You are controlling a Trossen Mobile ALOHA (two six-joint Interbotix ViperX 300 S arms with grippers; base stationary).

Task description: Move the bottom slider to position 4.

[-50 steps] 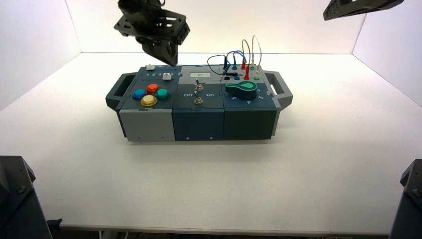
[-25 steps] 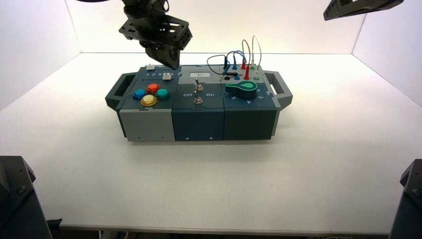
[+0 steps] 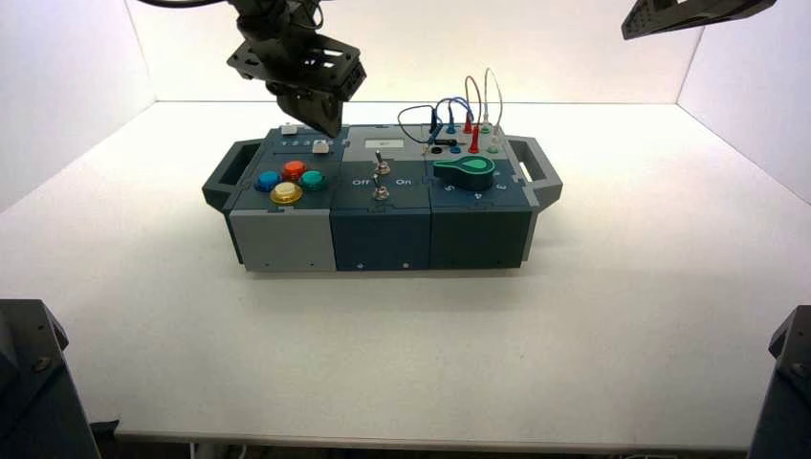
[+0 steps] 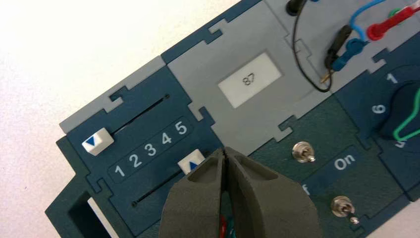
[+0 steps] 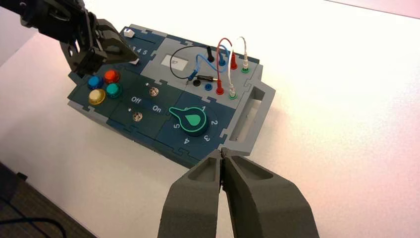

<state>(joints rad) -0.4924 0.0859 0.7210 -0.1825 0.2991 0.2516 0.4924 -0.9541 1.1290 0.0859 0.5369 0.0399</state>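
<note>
The bottom slider is a small white knob with a blue triangle on its dark blue track. In the left wrist view it stands about level with the gap between the digit 4 and the 5. My left gripper is shut and empty, its tips right beside the knob on the side away from the digit 1; I cannot tell if they touch. In the high view the left gripper hangs just above the slider. My right gripper is shut and parked high at the right, clear of the box.
The other white slider knob sits at the 1 end of its track. Two toggle switches, a grey panel with a label reading 87, coloured buttons, the green knob and plugged wires are on the box.
My left gripper has come down a little toward the bottom slider and edged slightly left. The right arm has not moved.
</note>
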